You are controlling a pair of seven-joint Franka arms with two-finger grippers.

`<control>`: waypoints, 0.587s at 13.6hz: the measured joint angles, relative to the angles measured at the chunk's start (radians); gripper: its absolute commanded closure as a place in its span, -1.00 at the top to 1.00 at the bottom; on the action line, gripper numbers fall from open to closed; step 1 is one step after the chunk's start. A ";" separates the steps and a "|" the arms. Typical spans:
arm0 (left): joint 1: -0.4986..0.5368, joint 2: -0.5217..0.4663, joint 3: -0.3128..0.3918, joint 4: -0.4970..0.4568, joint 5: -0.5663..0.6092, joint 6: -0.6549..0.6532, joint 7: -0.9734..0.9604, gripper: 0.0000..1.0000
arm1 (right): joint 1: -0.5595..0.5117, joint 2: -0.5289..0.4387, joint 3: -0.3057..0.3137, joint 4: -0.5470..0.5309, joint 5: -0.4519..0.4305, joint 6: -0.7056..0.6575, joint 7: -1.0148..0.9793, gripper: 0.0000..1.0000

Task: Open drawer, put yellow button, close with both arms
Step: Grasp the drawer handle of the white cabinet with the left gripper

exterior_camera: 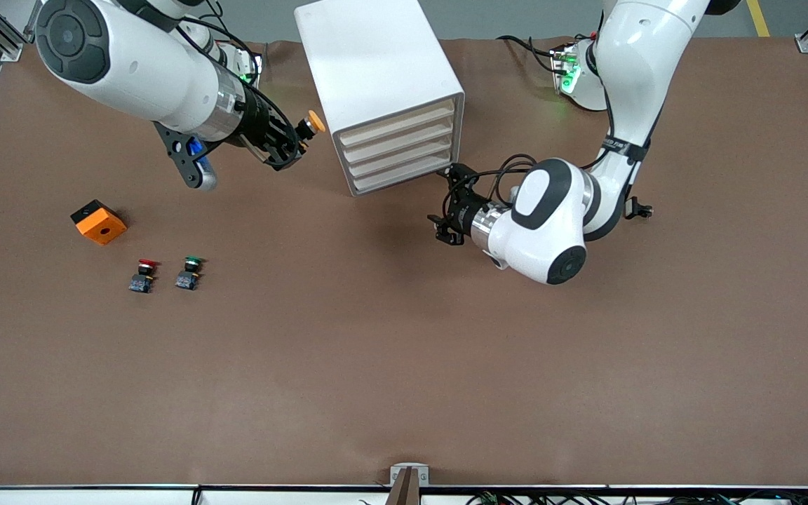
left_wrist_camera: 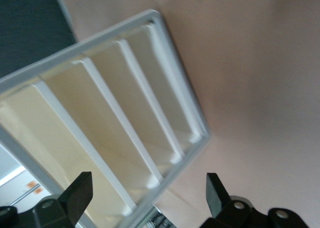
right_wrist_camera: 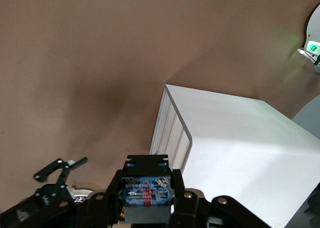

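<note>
The white cabinet (exterior_camera: 376,70) stands at the table's back middle, and its uppermost drawer (exterior_camera: 398,126) is shut like the three below it. My right gripper (exterior_camera: 295,140) hangs over the table beside the cabinet, toward the right arm's end, shut on the yellow button (exterior_camera: 315,122). Its blue base block (right_wrist_camera: 146,193) sits between the fingers, with the cabinet (right_wrist_camera: 235,148) ahead. My left gripper (exterior_camera: 449,210) is well above the table in front of the cabinet's lower corner, open and holding nothing. In the left wrist view its fingers (left_wrist_camera: 80,193) stand wide before the drawer fronts, the uppermost drawer (left_wrist_camera: 25,133) among them.
An orange cube with a hole (exterior_camera: 99,221) lies toward the right arm's end of the table. A red-capped button (exterior_camera: 143,275) and a green-capped button (exterior_camera: 189,273) stand a little nearer the front camera.
</note>
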 measured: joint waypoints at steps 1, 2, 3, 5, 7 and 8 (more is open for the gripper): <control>0.000 0.021 0.000 0.000 -0.025 -0.052 -0.014 1.00 | 0.000 0.000 0.000 0.000 0.000 0.000 0.000 -0.52; 0.001 0.042 0.000 0.000 -0.055 -0.084 -0.017 1.00 | 0.000 0.000 0.000 0.000 0.000 0.000 -0.001 -0.52; 0.003 0.060 0.001 0.000 -0.085 -0.101 -0.017 1.00 | 0.000 0.000 0.000 0.000 0.000 0.000 -0.001 -0.52; 0.016 0.084 0.003 0.000 -0.143 -0.107 -0.019 1.00 | 0.000 0.000 0.000 0.000 0.000 0.000 -0.001 -0.51; 0.035 0.095 0.004 0.001 -0.171 -0.118 -0.059 1.00 | -0.001 0.001 0.000 0.000 0.000 0.001 -0.001 -0.51; 0.036 0.095 0.004 0.004 -0.172 -0.130 -0.093 1.00 | -0.001 0.001 0.000 0.000 0.000 0.001 -0.001 -0.51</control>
